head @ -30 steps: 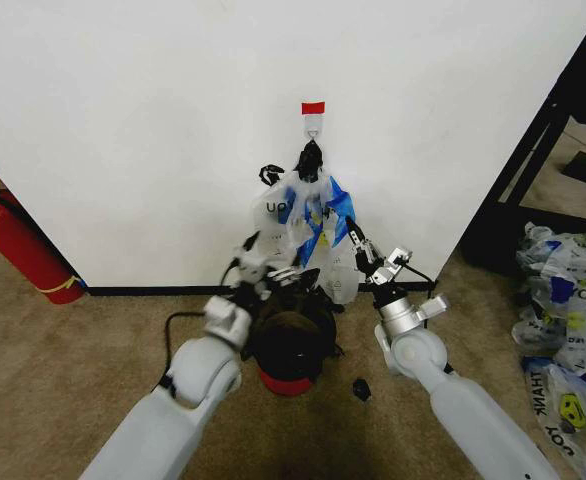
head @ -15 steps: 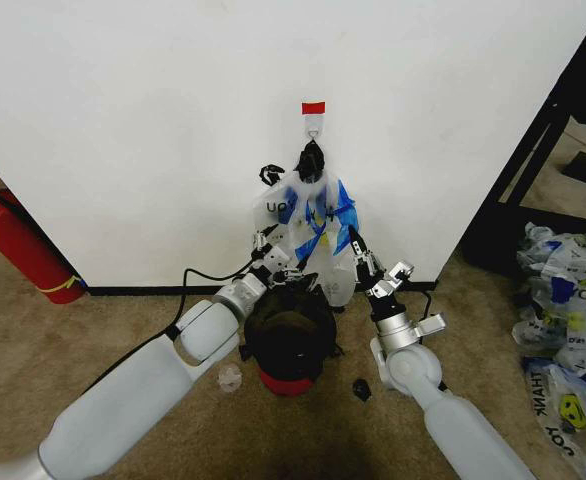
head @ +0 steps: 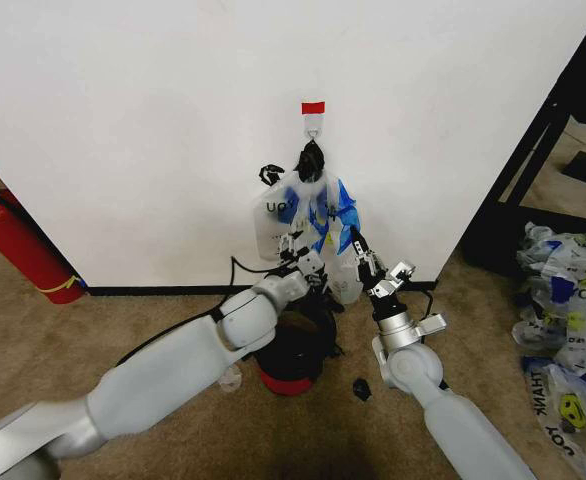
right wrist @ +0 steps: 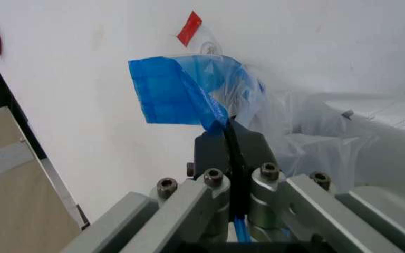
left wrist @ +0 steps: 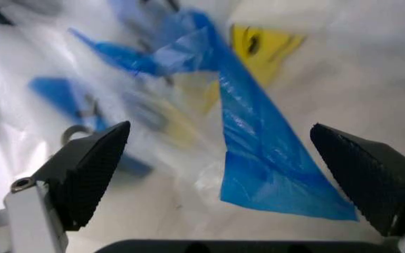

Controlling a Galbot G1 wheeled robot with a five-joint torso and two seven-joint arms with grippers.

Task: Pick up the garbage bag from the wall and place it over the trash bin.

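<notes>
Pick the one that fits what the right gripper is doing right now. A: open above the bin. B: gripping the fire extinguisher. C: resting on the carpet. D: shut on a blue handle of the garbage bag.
D: in the right wrist view the right gripper has its jaws pressed together on a blue strip of the garbage bag, which hangs from the hook on the wall.

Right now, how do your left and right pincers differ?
The left pincer is open, its pads wide apart in front of the thin translucent white plastic bag with blue handles; the right pincer is shut on a blue handle of that bag. The left reaches over the small round black bin; the right is beside it. Both are at the bag.
</notes>
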